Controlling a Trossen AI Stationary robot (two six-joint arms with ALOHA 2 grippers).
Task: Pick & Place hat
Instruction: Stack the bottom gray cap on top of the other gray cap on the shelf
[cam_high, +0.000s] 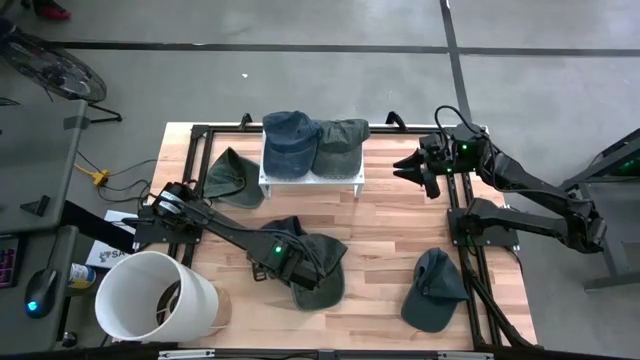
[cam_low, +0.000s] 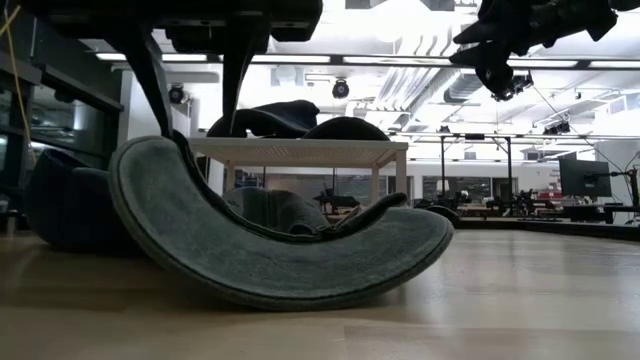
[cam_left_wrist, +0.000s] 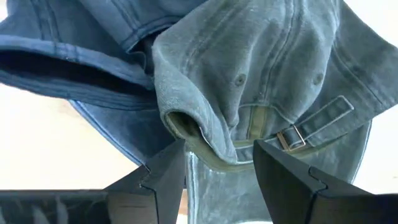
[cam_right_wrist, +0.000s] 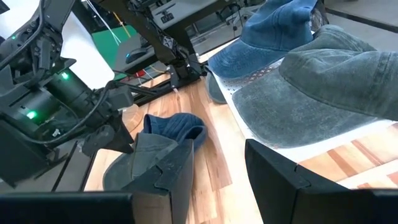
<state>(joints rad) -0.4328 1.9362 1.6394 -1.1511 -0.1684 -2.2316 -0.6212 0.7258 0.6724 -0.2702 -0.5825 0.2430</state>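
Observation:
A grey-green cap lies on the table near its front middle, its curved brim resting on the wood. A blue cap lies partly against it. My left gripper is low over the green cap, open, with its fingers on either side of the folded rear band beside the strap buckle. My right gripper hangs open in the air to the right of the white stand, touching nothing. My left gripper comes at the green cap's rear band almost straight down, from the table's left, one finger on each side of the fold. I cannot tell whether the fingers touch the cloth. The cap lies on the table.
The white stand at the far middle carries a blue cap and a green cap. Another green cap lies left of the stand, and one more lies near the right front. A white bucket stands at the left front corner.

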